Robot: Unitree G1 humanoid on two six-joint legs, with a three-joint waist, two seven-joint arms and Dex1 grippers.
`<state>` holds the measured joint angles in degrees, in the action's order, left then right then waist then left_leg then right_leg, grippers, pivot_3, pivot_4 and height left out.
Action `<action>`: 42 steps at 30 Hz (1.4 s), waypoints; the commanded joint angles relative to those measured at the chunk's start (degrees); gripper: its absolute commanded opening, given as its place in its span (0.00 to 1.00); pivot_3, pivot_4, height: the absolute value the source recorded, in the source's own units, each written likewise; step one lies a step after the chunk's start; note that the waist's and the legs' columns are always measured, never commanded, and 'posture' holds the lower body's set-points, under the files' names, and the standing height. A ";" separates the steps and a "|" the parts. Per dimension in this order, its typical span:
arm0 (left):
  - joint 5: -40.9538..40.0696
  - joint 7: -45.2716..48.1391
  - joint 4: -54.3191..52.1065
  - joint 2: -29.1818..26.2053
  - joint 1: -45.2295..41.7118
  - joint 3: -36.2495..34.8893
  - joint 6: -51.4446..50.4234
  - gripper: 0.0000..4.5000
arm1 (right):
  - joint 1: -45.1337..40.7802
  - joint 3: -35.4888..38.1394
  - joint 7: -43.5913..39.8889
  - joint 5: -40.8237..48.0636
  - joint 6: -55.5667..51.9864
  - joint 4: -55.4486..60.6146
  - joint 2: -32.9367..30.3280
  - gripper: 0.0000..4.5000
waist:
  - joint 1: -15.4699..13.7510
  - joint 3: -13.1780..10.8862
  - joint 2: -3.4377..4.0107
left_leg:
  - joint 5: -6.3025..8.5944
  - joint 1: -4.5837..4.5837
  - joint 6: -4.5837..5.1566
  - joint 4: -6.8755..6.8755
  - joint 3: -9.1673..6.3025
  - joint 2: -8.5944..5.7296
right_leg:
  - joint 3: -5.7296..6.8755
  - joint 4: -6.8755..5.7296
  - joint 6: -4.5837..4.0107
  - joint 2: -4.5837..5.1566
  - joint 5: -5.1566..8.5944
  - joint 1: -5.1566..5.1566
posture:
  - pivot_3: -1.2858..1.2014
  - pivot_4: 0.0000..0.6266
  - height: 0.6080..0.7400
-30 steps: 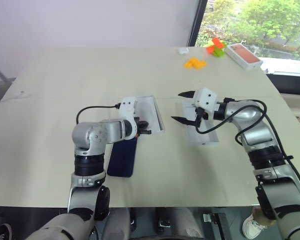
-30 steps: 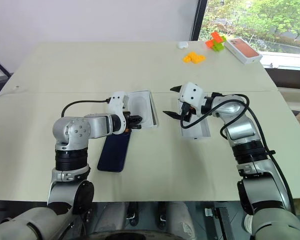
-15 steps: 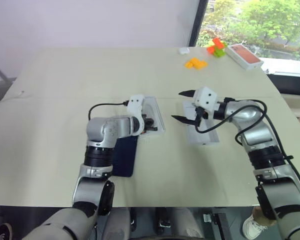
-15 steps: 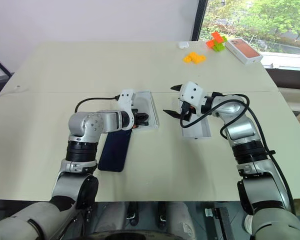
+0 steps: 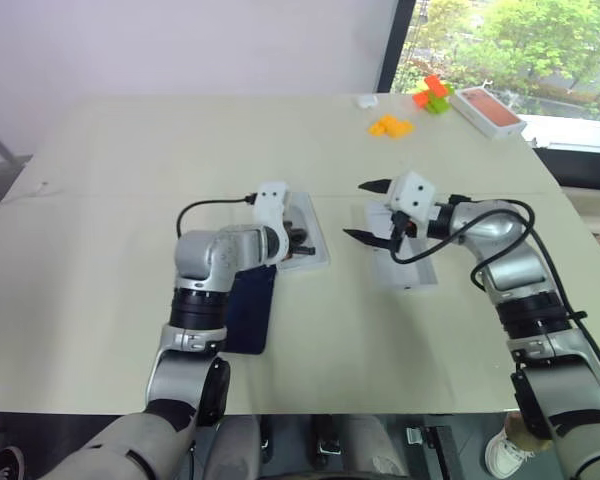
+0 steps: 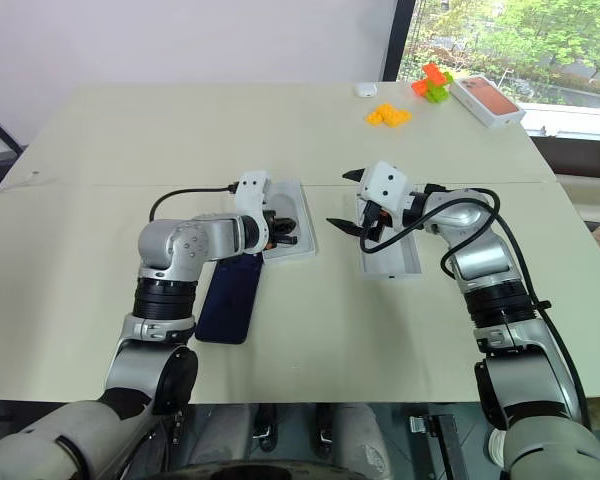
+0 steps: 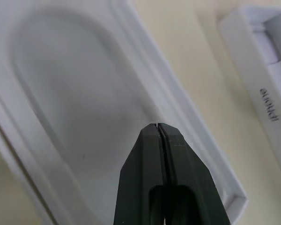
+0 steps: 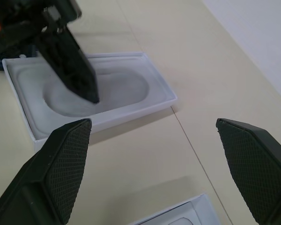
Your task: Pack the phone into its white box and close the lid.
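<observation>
The phone (image 6: 228,298), slim, glossy navy, lies flat beside the clenched left claw (image 6: 290,239); right claw (image 6: 346,201) spread.

Office-like room: table (image 5: 130,180), window (image 5: 520,50)

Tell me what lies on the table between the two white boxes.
Nothing: in the left eye view, the table is bare between the box with the oval recess and the other white box.

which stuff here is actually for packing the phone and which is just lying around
For the job: slim dark navy-blue phone; shallow white cardboard box; white rectangular lid.
Lying about: yellow-orange plastic blocks; orange and green blocks; box with orange-pink top; small white object.
</observation>
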<state>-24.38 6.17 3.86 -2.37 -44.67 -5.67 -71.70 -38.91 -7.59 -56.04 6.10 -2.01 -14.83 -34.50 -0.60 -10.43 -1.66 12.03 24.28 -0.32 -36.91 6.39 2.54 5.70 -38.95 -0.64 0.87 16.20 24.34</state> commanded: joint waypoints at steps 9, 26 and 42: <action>2.41 -0.63 -4.76 -4.54 1.26 -3.26 6.53 0.00 | 0.42 -0.05 7.15 0.82 -7.19 6.47 7.06 0.35 | 0.00 0.00 0.00 | 0.02 0.01 0.02 0.01 0.00 0.01 | 0.00 0.00 -0.06 0.01 -0.04 0.01 | 0.52 0.24 0.98; 7.79 2.71 3.35 -5.93 4.16 4.52 13.61 0.00 | 5.38 -11.74 15.64 -15.20 -3.44 4.16 11.38 0.00 | 0.38 0.00 0.00 | 0.01 0.02 0.02 0.03 0.01 0.01 | 0.00 0.00 -0.07 0.01 -0.04 0.05 | 0.52 0.24 0.98; 1.37 6.29 -9.72 -6.37 2.68 -1.70 14.10 0.77 | 1.11 -0.60 10.60 -0.01 -13.29 11.39 13.83 0.64 | 0.29 0.00 0.00 | 0.02 0.04 0.04 0.03 0.00 0.02 | 0.00 -0.01 -0.15 0.00 -0.09 0.06 | 0.52 0.24 0.98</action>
<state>-21.19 11.31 -1.79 -7.97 -40.86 -5.75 -57.41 -36.67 -9.95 -45.28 4.27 -15.03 -6.23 -20.74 -0.31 -10.43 -1.66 12.05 24.32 -0.28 -36.89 6.40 2.56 5.70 -38.96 -0.79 0.88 16.12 24.40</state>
